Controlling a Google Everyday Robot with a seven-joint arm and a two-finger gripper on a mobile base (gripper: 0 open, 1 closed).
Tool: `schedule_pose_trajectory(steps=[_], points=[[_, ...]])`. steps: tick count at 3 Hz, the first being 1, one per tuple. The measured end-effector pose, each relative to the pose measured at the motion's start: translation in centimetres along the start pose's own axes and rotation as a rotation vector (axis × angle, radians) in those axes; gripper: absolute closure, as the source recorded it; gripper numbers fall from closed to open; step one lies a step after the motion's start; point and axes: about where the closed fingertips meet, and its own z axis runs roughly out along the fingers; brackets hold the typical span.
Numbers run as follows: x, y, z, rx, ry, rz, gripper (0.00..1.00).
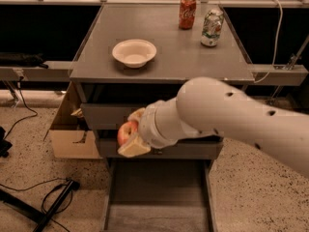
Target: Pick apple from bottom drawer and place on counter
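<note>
While poised above the bottom drawer (159,197), the jaws clasp the apple (126,132).

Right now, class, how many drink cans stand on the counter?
2: a red soda can at the counter's far edge, a silver can right of it. The claw holds the apple before the drawers.

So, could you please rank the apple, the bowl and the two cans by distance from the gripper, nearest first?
1. Apple, held in the gripper, below the counter front edge.
2. Bowl, on the counter's left half.
3. Red can and silver can, at the back right; too close to call between them.
</note>
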Motion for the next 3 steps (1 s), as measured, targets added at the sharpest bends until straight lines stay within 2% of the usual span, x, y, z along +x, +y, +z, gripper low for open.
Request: schedule_pose_trajectory(steps=[1,2,3], points=[[-3.8,-5.3,-4.1,0.091,-0.016,-0.022,1.00],[-7.6,-11.9,-7.4,0.183,-0.085,-0.051,1.00],[-10.0,-19.5,-9.5,0.283,-0.205,-0.058,1.00]])
